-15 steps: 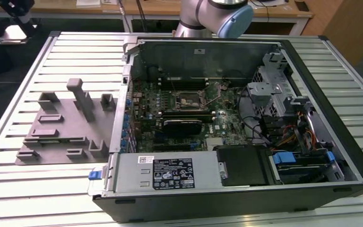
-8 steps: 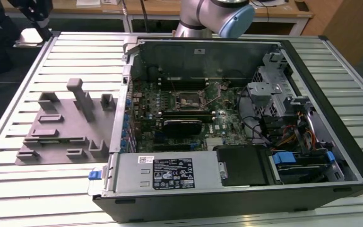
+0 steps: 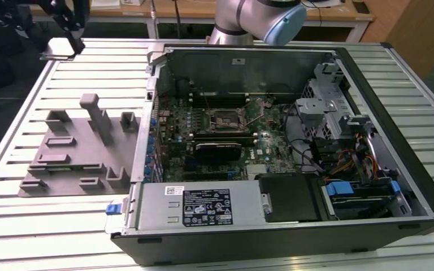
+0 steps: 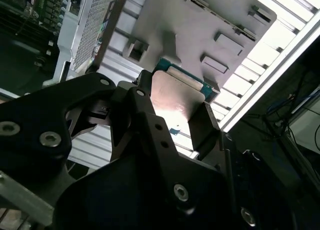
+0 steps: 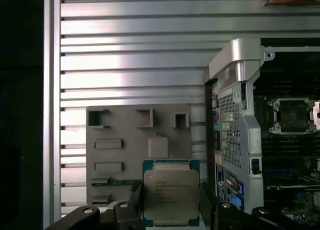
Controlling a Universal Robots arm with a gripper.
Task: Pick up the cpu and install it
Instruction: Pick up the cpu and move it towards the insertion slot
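The end effector [image 5: 170,204] clenches the cpu [image 5: 171,190], whose lid bears small printed lines. A grey fixture tray [image 5: 115,155] lies on the slatted aluminium tabletop [image 5: 130,65], beside the open computer case [image 5: 235,115].

exterior: high, down onto computer case [image 3: 239,65] | both wrist views: close, sharing cpu [image 5: 170,195] [image 4: 172,97], grey fixture [image 5: 125,150] [image 4: 200,25]

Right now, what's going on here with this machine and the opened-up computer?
A robot arm is partway through fitting a processor into the open computer case. Its gripper is shut on the cpu, clamping it by two opposite edges. It holds the chip lifted over the grey parts holder on the slatted table, beside the case. The motherboard socket inside the case looks empty, so the chip is not yet installed.
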